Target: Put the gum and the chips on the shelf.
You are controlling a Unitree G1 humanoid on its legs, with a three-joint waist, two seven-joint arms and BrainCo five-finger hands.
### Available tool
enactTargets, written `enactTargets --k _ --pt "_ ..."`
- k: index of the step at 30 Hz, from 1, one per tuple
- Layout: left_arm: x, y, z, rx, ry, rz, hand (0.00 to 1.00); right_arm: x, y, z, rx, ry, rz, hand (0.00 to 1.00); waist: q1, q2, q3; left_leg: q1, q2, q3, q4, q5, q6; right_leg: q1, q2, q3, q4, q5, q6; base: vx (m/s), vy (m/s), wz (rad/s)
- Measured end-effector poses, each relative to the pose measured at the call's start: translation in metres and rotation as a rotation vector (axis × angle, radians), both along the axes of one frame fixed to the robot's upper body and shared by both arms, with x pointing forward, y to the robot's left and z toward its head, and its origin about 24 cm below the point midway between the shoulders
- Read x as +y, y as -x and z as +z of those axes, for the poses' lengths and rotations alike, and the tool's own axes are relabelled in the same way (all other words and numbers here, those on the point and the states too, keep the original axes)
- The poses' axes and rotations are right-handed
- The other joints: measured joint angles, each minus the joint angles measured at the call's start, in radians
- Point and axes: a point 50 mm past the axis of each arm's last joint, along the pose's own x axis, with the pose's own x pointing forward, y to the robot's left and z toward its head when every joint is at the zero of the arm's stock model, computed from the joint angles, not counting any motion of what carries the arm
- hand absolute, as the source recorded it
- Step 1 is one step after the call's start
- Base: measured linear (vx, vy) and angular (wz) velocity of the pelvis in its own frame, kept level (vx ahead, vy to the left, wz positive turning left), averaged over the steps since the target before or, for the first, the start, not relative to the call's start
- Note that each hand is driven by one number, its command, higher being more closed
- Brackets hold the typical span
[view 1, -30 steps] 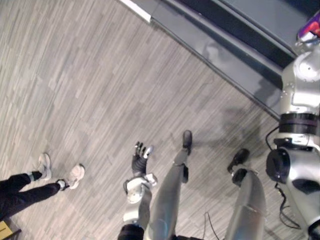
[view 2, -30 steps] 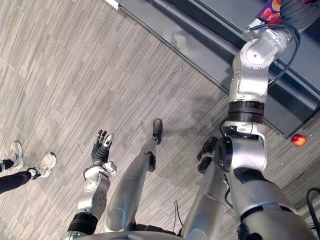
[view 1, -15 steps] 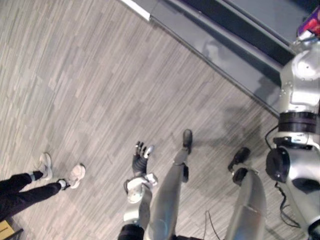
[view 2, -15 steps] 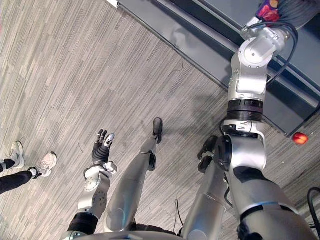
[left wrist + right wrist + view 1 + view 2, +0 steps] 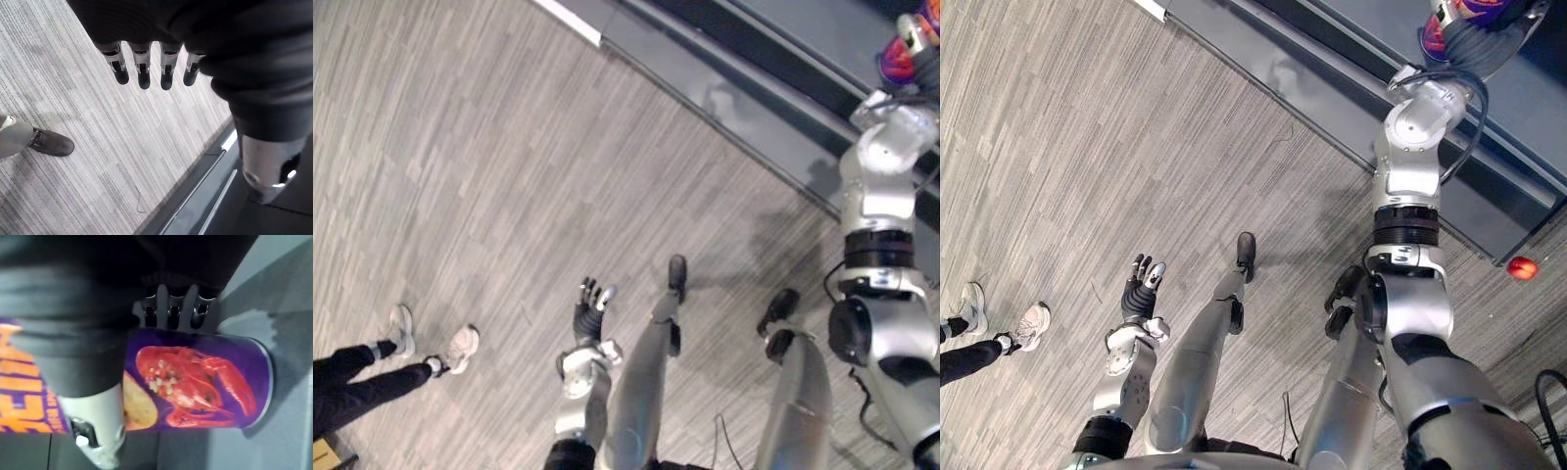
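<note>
One hand, the robot's right hand (image 5: 168, 308), is spreading its fingers open beside a purple chips can (image 5: 195, 382), letting go of the can at the dark grey shelf (image 5: 1332, 88). Whether the can's end is touching the board cannot be told. The likeliest slip here is a release that comes too soon. If the can is let go tilted or short of the board, a smooth cylinder of this kind is liable to topple, roll to the shelf's edge and drop to the wood-patterned floor (image 5: 460, 176). The can's printed wall is hiding whatever is inside it, and the board beside it is showing plain grey. Farther out, the left hand (image 5: 1139, 289) is hanging low with its fingers relaxed and nothing in them. A small red round object (image 5: 1523, 267) is lying on the floor near the shelf's base. A person's shoes (image 5: 462, 343) are standing well apart on the robot's left.
</note>
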Motion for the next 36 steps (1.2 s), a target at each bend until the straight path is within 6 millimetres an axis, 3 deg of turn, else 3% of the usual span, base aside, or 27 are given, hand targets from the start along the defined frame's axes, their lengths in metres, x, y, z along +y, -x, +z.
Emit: enactTargets --k 6,15,21,23,27,32,36 --pt "-0.002 0.0 0.0 0.0 -0.001 -0.01 0.0 0.006 -0.006 -0.017 0.048 -0.019 0.022 0.0 0.004 0.0 -0.001 0.01 0.011 0.001 0.0 0.0 0.0 0.018 0.014 -0.003 -0.019 0.009 -0.004 -0.03 -0.047 -0.04" --pt "-0.002 0.002 -0.007 0.033 -0.002 -0.014 0.0 0.011 -0.008 -0.021 0.053 -0.007 0.057 0.0 0.005 -0.002 -0.003 0.019 0.022 0.009 -0.004 -0.001 -0.001 0.024 0.028 0.001 -0.034 0.016 -0.007 -0.02 -0.055 -0.05" --pt "-0.003 0.004 -0.011 0.051 -0.002 -0.017 0.0 0.02 -0.011 -0.046 0.104 -0.014 0.085 0.0 -0.002 -0.004 -0.004 0.048 0.037 0.016 -0.004 -0.006 -0.006 0.061 0.047 0.001 -0.06 0.026 -0.009 0.0 -0.058 -0.08" --pt "-0.003 0.007 -0.021 0.098 -0.003 -0.022 0.0 0.032 -0.013 -0.068 0.16 -0.009 0.121 0.0 -0.019 -0.008 -0.007 0.076 0.045 0.025 -0.002 -0.013 -0.006 0.092 0.057 0.005 -0.078 0.033 -0.007 0.01 -0.048 -0.16" --pt "-0.003 0.014 -0.037 0.167 -0.003 -0.035 0.0 0.046 -0.011 -0.114 0.285 -0.005 0.178 0.0 -0.02 -0.026 -0.022 0.114 0.073 0.053 0.038 -0.052 -0.008 0.143 0.09 0.026 -0.116 0.046 -0.005 0.03 -0.046 -0.31" --pt "0.008 0.033 -0.068 0.334 -0.004 0.001 0.0 0.066 0.008 -0.195 0.502 -0.065 0.263 0.0 -0.047 -0.053 -0.042 0.19 0.116 0.086 0.122 -0.13 -0.012 0.249 0.133 0.05 -0.159 0.05 0.002 0.05 -0.031 -0.3" --pt "0.013 0.043 -0.08 0.413 -0.044 -0.006 0.0 0.072 0.023 -0.231 0.607 -0.068 0.314 0.0 -0.057 -0.07 -0.051 0.245 0.143 0.099 0.161 -0.172 -0.016 0.321 0.161 0.064 -0.19 0.053 0.006 0.07 -0.005 -0.28"
